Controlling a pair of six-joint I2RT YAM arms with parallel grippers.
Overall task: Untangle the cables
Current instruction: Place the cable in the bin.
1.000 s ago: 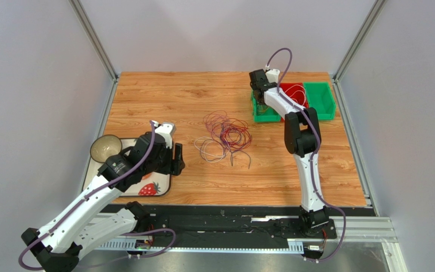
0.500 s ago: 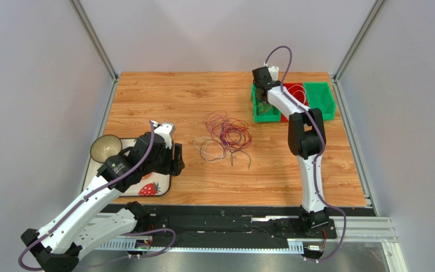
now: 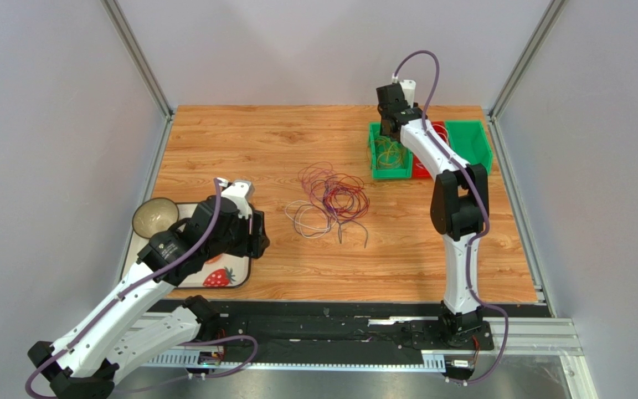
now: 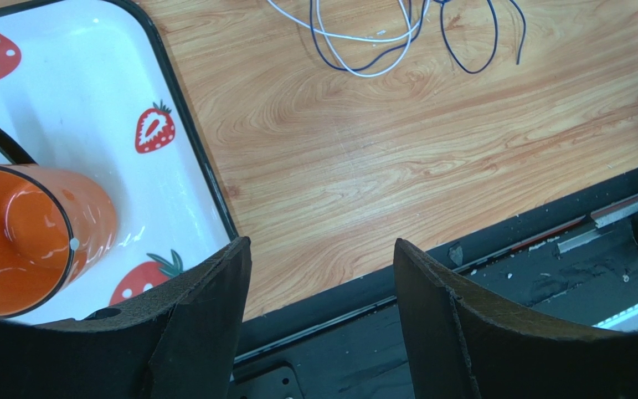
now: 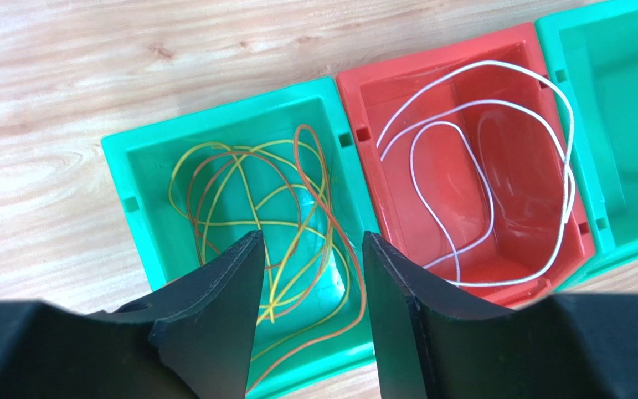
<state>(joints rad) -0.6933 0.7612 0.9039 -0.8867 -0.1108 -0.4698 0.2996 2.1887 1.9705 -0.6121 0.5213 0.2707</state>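
A loose tangle of thin cables [image 3: 331,199], purple, red, white and dark, lies mid-table; its near loops show in the left wrist view as white and dark cables [image 4: 380,41]. Yellow and orange cables [image 5: 272,208] lie coiled in the left green bin [image 5: 131,174], and a white cable [image 5: 480,166] lies in the red bin [image 5: 364,91]. My right gripper [image 5: 312,249] hangs open above the left green bin with nothing between its fingers. My left gripper [image 4: 322,258] stands open and empty over the table's near edge, beside the tray.
A white strawberry-print tray [image 4: 89,91] holds an orange mug [image 4: 23,233] standing upright; a grey bowl [image 3: 155,216] sits at the tray's far-left corner. A second, empty green bin [image 5: 630,100] stands right of the red one. The black base rail [image 4: 547,274] runs along the near edge.
My right gripper has opened and risen over the left green bin, leaving the yellow and orange cables inside. The left arm has barely moved.
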